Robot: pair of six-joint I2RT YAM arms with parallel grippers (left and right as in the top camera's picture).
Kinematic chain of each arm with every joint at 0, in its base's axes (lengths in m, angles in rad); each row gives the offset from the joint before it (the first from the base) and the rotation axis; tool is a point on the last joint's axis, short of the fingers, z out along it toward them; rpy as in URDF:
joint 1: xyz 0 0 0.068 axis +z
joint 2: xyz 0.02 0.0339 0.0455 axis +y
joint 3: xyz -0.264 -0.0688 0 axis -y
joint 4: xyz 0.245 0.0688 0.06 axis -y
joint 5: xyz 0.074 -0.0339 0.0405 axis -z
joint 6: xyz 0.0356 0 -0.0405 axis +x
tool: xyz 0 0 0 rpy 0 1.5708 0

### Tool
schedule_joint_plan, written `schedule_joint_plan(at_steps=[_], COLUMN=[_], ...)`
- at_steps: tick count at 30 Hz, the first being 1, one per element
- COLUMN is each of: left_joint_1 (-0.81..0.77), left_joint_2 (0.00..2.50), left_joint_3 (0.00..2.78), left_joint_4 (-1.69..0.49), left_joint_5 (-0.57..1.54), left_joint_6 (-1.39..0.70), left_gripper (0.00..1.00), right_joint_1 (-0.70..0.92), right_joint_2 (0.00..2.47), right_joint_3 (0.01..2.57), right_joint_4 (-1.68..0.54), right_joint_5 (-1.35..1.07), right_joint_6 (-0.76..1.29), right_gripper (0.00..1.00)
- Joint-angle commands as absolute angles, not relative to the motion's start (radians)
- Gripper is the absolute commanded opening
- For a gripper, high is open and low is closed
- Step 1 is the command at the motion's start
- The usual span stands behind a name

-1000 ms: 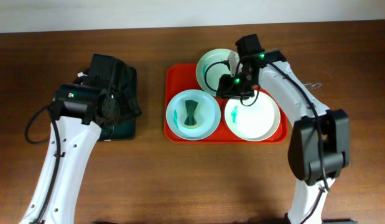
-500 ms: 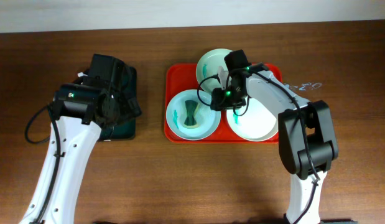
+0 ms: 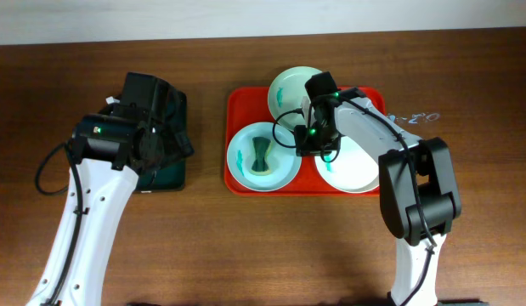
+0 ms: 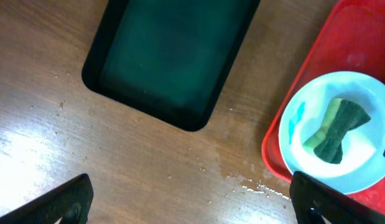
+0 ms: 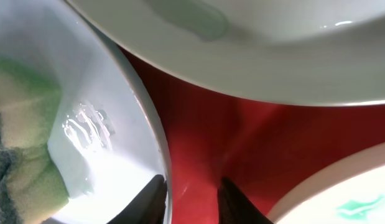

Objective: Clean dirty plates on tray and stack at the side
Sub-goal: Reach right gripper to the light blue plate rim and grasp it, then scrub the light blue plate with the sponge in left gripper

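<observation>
The red tray (image 3: 237, 102) holds three plates. A mint plate (image 3: 284, 85) sits at the back. A second mint plate (image 3: 246, 170) at front left carries a green-yellow sponge (image 3: 261, 155) and a teal smear. The white plate (image 3: 356, 170) at front right has a teal smear too. My right gripper (image 3: 303, 140) is low between the plates. In the right wrist view its fingers (image 5: 192, 202) are narrowly open and straddle the front-left plate's rim (image 5: 158, 143), one finger inside, one over the tray (image 5: 242, 137). My left gripper (image 4: 195, 205) is wide open and empty above the table.
A smaller dark green-black tray (image 4: 170, 56) lies left of the red tray, mostly under my left arm in the overhead view (image 3: 173, 178). Small water drops (image 4: 254, 182) lie on the wood by the red tray's edge (image 4: 341, 37).
My right gripper has moved toward the front and lowered onto the rim of the front-left mint plate. The left arm has not moved.
</observation>
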State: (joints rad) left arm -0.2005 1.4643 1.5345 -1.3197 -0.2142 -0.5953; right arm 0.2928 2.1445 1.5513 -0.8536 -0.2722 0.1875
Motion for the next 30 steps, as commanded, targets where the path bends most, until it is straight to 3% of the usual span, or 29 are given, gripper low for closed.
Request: schedule_joint_plan(at_steps=[1, 3, 5, 6, 9, 15, 17, 23, 26, 29, 30], left_joint_1=[-0.198, -0.198, -0.210, -0.224, -0.320, -0.446, -0.464, -0.464, -0.469, -0.469, -0.469], left_joint_2=[1.465, 1.468, 1.486, 1.499, 1.613, 1.913, 2.011, 2.062, 2.063, 2.063, 2.063], left_joint_3=[1.537, 1.535, 1.518, 1.504, 1.439, 1.439, 1.439, 1.439, 1.439, 1.439, 1.437], left_joint_4=[-1.314, -1.314, -1.286, -1.262, -1.073, -0.772, -0.697, -0.654, -0.651, -0.655, -0.660], left_joint_5=[-0.194, -0.099, -0.014, 0.024, 0.184, 0.187, 0.187, 0.187, 0.186, 0.183, 0.173], left_joint_6=[-0.599, -0.598, -0.579, -0.535, -0.372, -0.373, -0.373, -0.373, -0.373, -0.373, -0.373], left_gripper=[0.99, 0.99, 0.74, 0.67, 0.34, 0.41, 0.34, 0.37, 0.30, 0.07, 0.09], right_joint_1=[0.294, 0.294, 0.294, 0.294, 0.294, 0.294, 0.294, 0.294, 0.294, 0.294, 0.294], right_joint_2=[2.167, 2.201, 2.208, 2.208, 2.208, 2.208, 2.208, 2.208, 2.208, 2.208, 2.208], right_joint_3=[1.541, 1.541, 1.541, 1.541, 1.541, 1.541, 1.541, 1.541, 1.541, 1.541, 1.541], right_joint_4=[-0.830, -0.822, -0.823, -0.823, -0.830, -0.834, -0.834, -0.830, -0.832, -0.833, -0.834], right_joint_5=[-0.270, -0.330, -0.333, -0.333, -0.333, -0.332, -0.332, -0.332, -0.332, -0.332, -0.332], right_joint_6=[0.192, 0.192, 0.192, 0.192, 0.192, 0.192, 0.191, 0.192, 0.191, 0.192, 0.191], right_gripper=[0.28, 0.20, 0.20, 0.20, 0.20, 0.20, 0.20, 0.20, 0.20, 0.20, 0.20])
